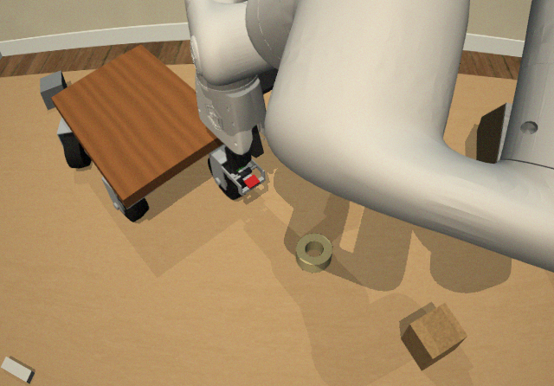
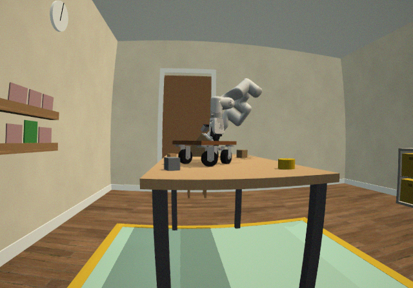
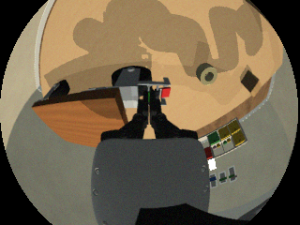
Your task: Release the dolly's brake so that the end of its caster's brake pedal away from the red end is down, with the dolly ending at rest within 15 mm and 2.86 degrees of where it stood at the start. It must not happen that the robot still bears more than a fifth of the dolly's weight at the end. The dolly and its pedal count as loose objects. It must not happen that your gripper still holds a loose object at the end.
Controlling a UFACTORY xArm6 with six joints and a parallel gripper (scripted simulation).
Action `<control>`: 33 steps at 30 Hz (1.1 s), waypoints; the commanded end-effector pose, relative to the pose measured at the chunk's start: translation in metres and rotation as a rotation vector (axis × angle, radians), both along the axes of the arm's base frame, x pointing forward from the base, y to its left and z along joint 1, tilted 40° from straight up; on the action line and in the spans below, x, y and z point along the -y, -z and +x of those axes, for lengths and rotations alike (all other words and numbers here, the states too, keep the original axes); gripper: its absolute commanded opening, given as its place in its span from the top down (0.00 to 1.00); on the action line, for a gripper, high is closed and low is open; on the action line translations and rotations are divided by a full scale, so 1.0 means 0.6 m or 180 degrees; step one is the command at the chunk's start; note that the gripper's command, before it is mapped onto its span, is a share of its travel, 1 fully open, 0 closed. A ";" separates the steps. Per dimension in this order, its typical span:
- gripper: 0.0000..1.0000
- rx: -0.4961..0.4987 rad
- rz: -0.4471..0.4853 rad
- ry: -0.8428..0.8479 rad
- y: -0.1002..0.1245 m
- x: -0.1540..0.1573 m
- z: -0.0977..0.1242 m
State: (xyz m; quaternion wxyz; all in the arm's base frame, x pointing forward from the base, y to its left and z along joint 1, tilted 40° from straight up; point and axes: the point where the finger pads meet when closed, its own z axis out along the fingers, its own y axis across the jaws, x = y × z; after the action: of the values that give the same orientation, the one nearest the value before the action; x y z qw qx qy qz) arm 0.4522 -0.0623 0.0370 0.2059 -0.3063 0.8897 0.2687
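Observation:
The dolly [image 1: 134, 120] has a brown wooden deck on black casters and stands on the table; it also shows in the exterior view [image 2: 204, 148] and the wrist view [image 3: 82, 115]. The caster at its near right corner carries a brake pedal with a red end [image 1: 252, 180], which also shows in the wrist view [image 3: 165, 92]. My gripper [image 1: 239, 164] is shut with nothing between the fingers. Its tips [image 3: 152, 93] come down on the pedal just behind the red end, on the green-marked part. I cannot tell whether they touch.
A tan ring [image 1: 312, 248] lies in front of the caster. A brown cube [image 1: 434, 335] sits at the near right. A grey cube [image 1: 53, 87] is behind the dolly's left corner. A small white block [image 1: 16, 369] lies at the near left. A dark box [image 1: 492, 133] stands by the arm's base.

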 end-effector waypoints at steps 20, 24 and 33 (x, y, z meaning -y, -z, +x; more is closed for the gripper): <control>1.00 0.0009 -0.0005 0.0005 0.005 -0.004 0.003; 1.00 0.0009 -0.0005 0.0005 0.008 -0.006 0.004; 1.00 0.0009 -0.0005 0.0005 0.012 -0.009 0.005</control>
State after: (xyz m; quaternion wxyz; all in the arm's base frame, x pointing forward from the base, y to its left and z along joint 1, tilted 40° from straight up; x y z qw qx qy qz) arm 0.4555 -0.0586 0.0313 0.2076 -0.3060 0.8901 0.2665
